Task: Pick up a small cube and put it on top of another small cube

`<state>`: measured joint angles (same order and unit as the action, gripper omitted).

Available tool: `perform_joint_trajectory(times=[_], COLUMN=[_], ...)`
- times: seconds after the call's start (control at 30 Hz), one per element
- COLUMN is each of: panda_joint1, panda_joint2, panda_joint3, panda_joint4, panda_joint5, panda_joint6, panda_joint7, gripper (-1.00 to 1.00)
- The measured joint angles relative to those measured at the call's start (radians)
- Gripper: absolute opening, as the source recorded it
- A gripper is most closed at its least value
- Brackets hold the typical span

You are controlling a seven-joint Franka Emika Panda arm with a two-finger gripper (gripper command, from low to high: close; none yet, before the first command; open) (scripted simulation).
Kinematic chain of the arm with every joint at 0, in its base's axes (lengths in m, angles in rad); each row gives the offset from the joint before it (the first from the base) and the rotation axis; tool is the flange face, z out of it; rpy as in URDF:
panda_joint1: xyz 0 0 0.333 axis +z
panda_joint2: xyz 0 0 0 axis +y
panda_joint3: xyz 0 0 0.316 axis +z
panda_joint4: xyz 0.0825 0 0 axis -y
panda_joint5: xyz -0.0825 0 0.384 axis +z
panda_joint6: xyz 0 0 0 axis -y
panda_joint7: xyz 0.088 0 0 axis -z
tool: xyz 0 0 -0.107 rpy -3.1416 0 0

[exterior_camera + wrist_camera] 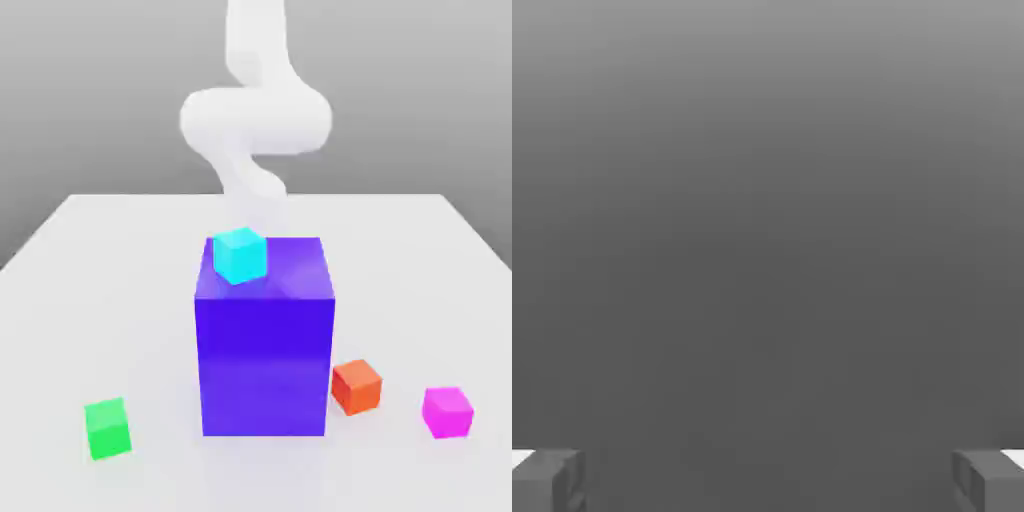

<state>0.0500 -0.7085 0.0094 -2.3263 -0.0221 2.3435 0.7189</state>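
The small cube, plain magenta-pink, rests on the white table near the front at the exterior view's right. A cyan cube sits on top of the big blue-purple block, at its back left corner. Behind that block rises my white arm, well away from the magenta cube. In the hand view my gripper is open, its two grey fingertips standing far apart with nothing between them against plain grey.
An orange cube lies beside the big block's front right corner, between it and the magenta cube. A green cube sits at the front left. The white table spreads wide around the block.
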Motion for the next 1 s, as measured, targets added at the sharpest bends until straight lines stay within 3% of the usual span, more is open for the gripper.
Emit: perform_joint_trajectory(times=[0.77, 0.97, 1.0], panda_joint1=[0.367, 0.422, 0.434], panda_joint2=[0.839, 1.057, 1.088], panda_joint3=[0.155, 0.116, 0.101], panda_joint4=[-0.241, -0.225, -0.219], panda_joint5=[-0.071, -0.149, -0.160], panda_joint6=[0.399, 0.552, 0.576], panda_joint7=[-0.844, -0.850, -0.841], gripper=[0.00, 0.00, -1.00])
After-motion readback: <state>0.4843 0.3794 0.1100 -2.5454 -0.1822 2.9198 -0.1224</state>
